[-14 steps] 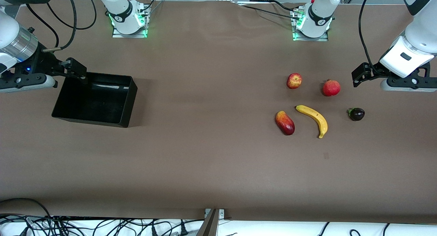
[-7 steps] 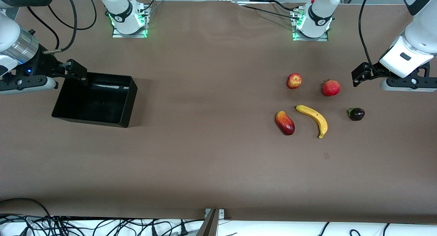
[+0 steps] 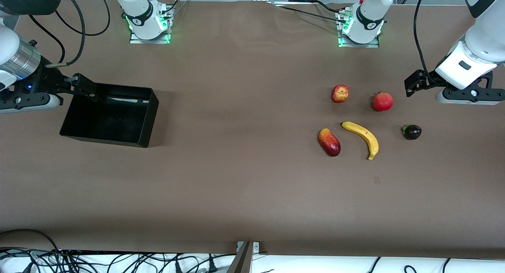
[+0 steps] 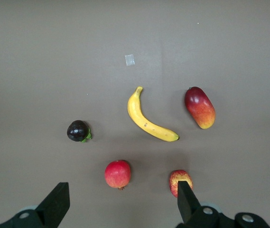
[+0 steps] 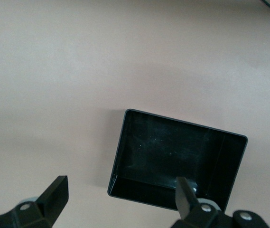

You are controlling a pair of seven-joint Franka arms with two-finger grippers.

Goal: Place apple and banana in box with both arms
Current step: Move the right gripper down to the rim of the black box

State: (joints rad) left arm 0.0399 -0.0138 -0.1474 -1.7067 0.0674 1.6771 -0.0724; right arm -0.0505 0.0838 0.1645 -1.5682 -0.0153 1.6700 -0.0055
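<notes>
Red-and-yellow apple (image 3: 339,93) and yellow banana (image 3: 362,138) lie untouched, well apart from the empty black box (image 3: 149,119); left gripper (image 3: 410,85) and right gripper (image 3: 85,83) hover wide open, so reaching for fruit likely comes next.

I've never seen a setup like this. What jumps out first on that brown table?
A bright cluster of fruit toward the left arm's end: a yellow banana, an apple, a pomegranate, a mango and a small dark fruit. At the right arm's end sits an empty black box. The left gripper hangs open near the fruit; the right gripper hangs open over the box's edge.
</notes>
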